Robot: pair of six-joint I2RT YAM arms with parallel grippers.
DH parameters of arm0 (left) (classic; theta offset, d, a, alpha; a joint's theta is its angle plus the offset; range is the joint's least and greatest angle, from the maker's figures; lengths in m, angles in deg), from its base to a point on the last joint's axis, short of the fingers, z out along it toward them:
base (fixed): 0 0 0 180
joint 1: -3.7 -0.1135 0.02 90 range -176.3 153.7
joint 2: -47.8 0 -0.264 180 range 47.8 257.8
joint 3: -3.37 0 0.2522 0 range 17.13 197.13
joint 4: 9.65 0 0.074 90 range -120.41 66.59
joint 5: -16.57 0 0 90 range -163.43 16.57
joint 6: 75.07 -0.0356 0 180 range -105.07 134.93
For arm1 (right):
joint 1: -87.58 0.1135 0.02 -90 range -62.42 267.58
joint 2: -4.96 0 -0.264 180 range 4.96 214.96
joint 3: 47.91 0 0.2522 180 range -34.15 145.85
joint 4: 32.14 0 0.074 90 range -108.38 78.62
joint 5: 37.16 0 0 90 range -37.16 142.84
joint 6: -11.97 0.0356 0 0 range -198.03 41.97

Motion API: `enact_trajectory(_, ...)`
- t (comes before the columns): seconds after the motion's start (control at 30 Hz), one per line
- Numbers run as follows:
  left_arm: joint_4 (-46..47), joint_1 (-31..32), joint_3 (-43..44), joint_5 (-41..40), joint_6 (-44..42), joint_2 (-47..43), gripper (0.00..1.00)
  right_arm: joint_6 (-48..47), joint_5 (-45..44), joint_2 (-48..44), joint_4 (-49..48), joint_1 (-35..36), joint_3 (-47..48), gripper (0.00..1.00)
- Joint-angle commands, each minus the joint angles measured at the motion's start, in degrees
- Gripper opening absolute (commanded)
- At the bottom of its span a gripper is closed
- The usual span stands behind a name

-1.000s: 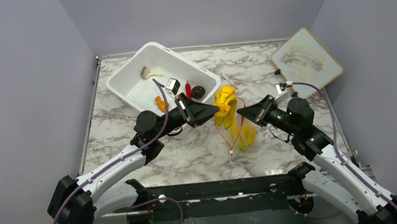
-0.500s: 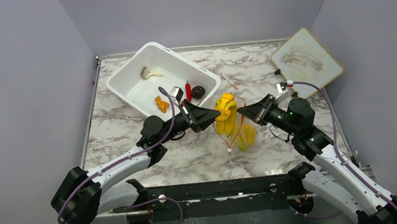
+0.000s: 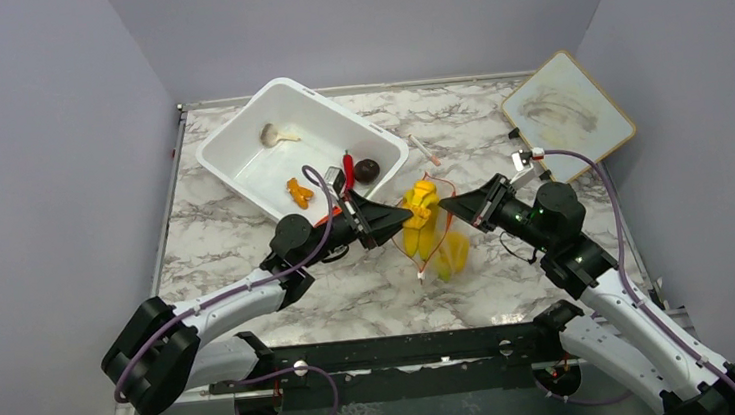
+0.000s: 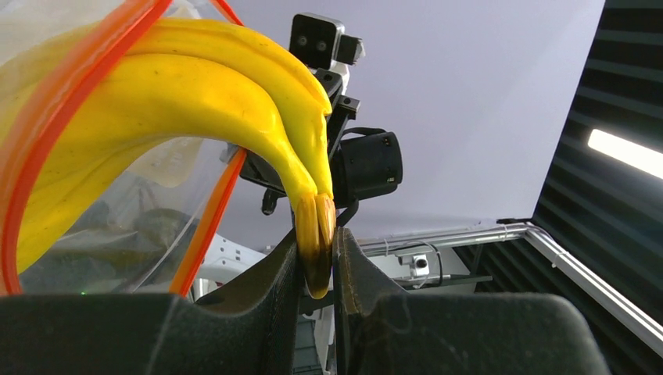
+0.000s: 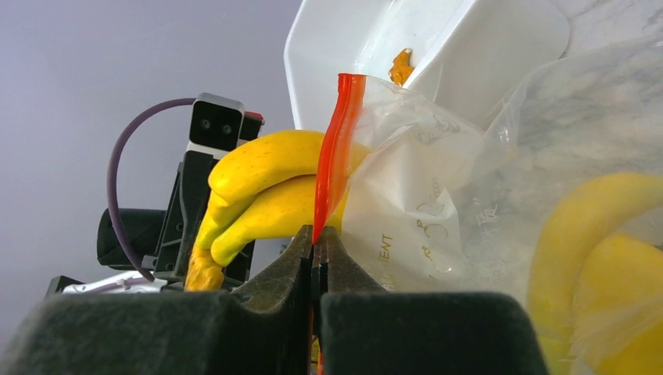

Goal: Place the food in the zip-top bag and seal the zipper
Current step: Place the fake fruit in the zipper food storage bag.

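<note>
The left tool (image 4: 317,250) is clenched on the brown stem tip of the yellow banana (image 4: 195,101), whose curved body rises away from the fingers and into the mouth of the zip-top bag (image 5: 422,195). In the left wrist view the red-orange zipper (image 5: 332,156) loops around the fruit. The right tool (image 5: 315,251) faces it from the other side, pinched tight on that zipper strip, with the banana just beyond the rim. From above, the bag hangs between the two tools over the marble bench (image 3: 371,287), and more yellow bananas sit low inside it. Behind the left tool, the white tub (image 3: 270,171) holds small orange bits (image 3: 298,191), a red chili (image 3: 348,165) and a dark brown round fruit (image 3: 367,170).
</note>
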Motion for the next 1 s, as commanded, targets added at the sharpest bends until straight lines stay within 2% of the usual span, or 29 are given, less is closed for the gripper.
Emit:
enact_trajectory(0.0, 1.11, 0.88, -0.52, -0.28, -0.07, 0.13, 0.00, -2.56, 0.97, -1.17, -3.16, -0.02, 1.38, 0.01)
enact_trajectory(0.37, -5.17, 2.51, 0.85, -0.68, -2.46, 1.04, 0.00, -4.55, 1.95, -1.80, -3.74, -0.03, 2.42, 0.01)
enact_trajectory(0.63, -7.96, 2.79, -0.06, -3.63, -2.32, 1.31, 0.00, -5.26, 5.85, -0.83, -5.61, -0.02, 2.31, 0.01)
enact_trajectory(0.7, -8.86, 2.80, 0.49, -4.13, -2.91, 1.39, 0.09, -5.47, 6.51, -0.73, -5.41, -0.04, 2.33, 0.01)
enact_trajectory(0.83, -11.50, 2.80, 3.07, -3.17, -5.61, 1.79, 0.41, -5.92, 5.97, -1.42, -4.68, -0.02, 2.19, 0.01)
enact_trajectory(0.9, -12.61, 2.80, 4.47, -2.11, -7.14, 1.99, 0.50, -6.31, 5.56, -1.73, -4.06, -0.02, 2.33, 0.01)
enact_trajectory(0.97, -13.55, 2.80, 5.78, -1.34, -8.86, 1.90, 0.54, -6.75, 5.19, -1.99, -3.43, -0.02, 2.70, 0.01)
